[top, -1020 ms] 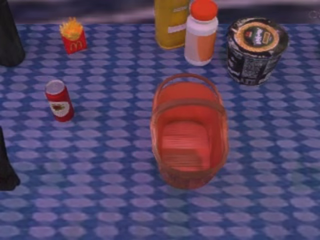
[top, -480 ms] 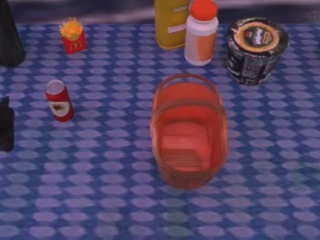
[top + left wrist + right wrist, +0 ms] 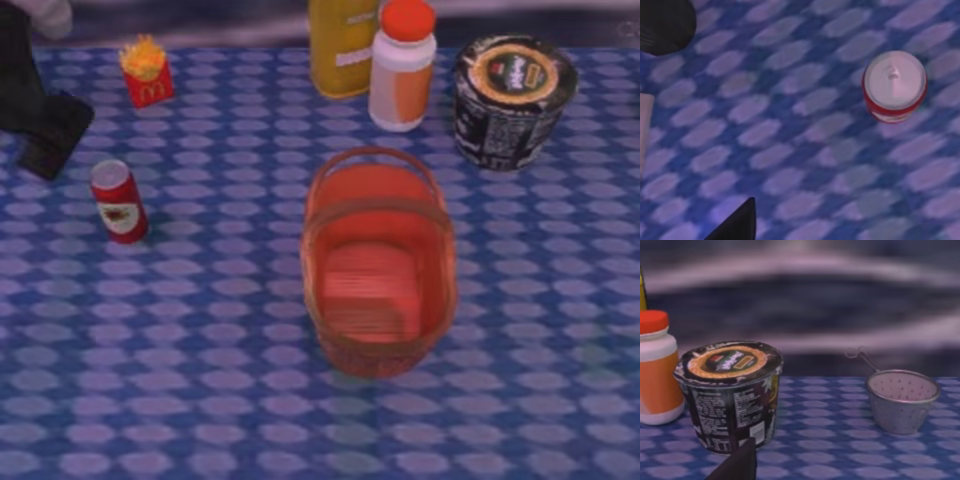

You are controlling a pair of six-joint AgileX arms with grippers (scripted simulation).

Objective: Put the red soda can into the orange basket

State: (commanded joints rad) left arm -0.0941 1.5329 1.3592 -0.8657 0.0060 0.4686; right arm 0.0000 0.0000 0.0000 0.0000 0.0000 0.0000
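The small red cylindrical soda can (image 3: 119,202) stands upright at the counter's left, well apart from the oval orange woven basket (image 3: 378,262). The left gripper (image 3: 50,135) hovers near it, seemingly lining up a grasp; whether its jaws are apart I cannot tell.

Blue tablecloth (image 3: 200,380) with repeating lilac ovals; red soda can (image 3: 119,201) with silver top and white label; orange basket (image 3: 378,262); red fries box (image 3: 146,71) with yellow fries; yellow bottle (image 3: 343,45); white bottle (image 3: 402,66) with orange cap and label; black cup-noodle tub (image 3: 512,98); silver strainer (image 3: 902,399).
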